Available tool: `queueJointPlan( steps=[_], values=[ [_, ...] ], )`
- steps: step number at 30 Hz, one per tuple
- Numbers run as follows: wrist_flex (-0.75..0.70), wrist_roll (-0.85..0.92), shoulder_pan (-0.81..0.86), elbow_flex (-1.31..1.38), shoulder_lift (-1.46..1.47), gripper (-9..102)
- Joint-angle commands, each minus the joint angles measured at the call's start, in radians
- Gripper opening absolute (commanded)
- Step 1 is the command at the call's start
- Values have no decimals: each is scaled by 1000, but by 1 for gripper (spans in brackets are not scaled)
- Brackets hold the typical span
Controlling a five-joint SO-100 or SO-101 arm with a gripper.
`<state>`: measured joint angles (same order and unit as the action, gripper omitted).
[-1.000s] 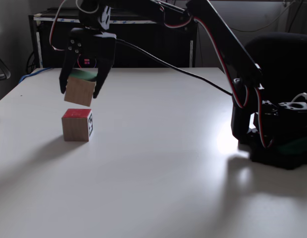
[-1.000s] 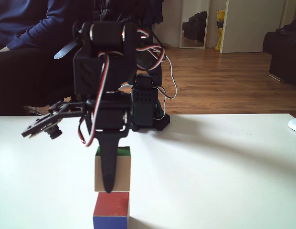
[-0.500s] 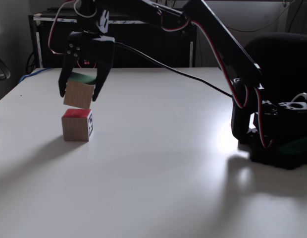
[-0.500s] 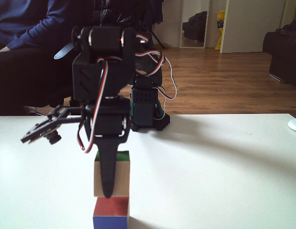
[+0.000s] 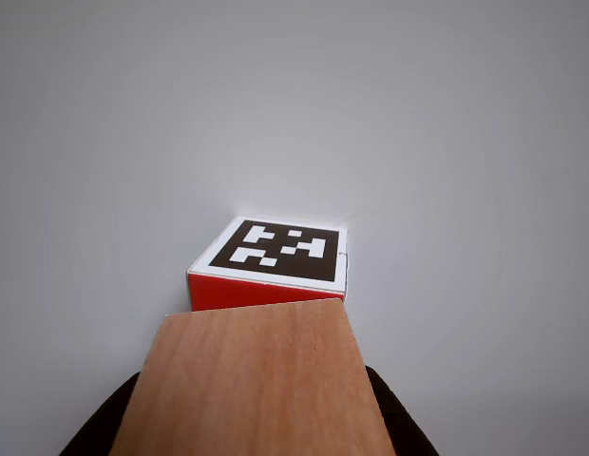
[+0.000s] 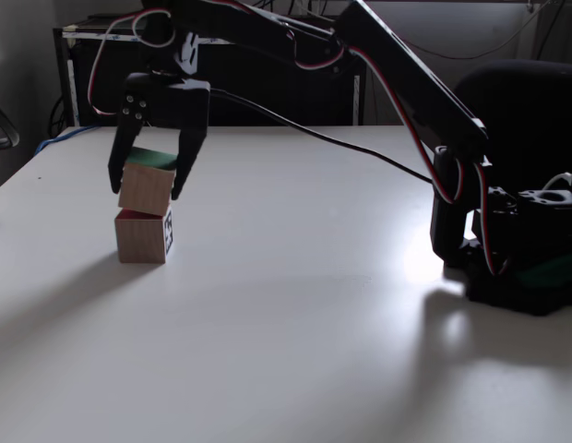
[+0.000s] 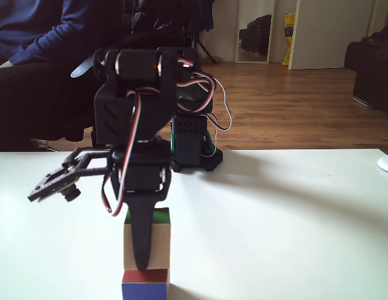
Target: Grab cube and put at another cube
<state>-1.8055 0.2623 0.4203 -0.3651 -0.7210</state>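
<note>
the gripper (image 6: pixel 146 190) was clamped on the wooden cube (image 6: pixel 146 187), green face up. the cube sat right on top of the red marker cube (image 6: pixel 143 236), at the table's (image 6: pixel 295 305) far left in a fixed view.

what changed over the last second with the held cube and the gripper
The gripper came down with the wooden green-topped cube still clamped between its fingers. The gap above the red-topped marker cube closed: the wooden cube now sits on or just above its red face, still tilted. Nothing was let go. The marker cube, the arm's base and the table stayed put.
</note>
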Motion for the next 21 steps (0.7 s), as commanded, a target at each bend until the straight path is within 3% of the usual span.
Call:
queueJointPlan(
  steps=[1, 21],
  values=[
    [-2, 3, -3, 51, -14, 19],
    [-2, -9, -6, 40, -11, 39]
  ],
)
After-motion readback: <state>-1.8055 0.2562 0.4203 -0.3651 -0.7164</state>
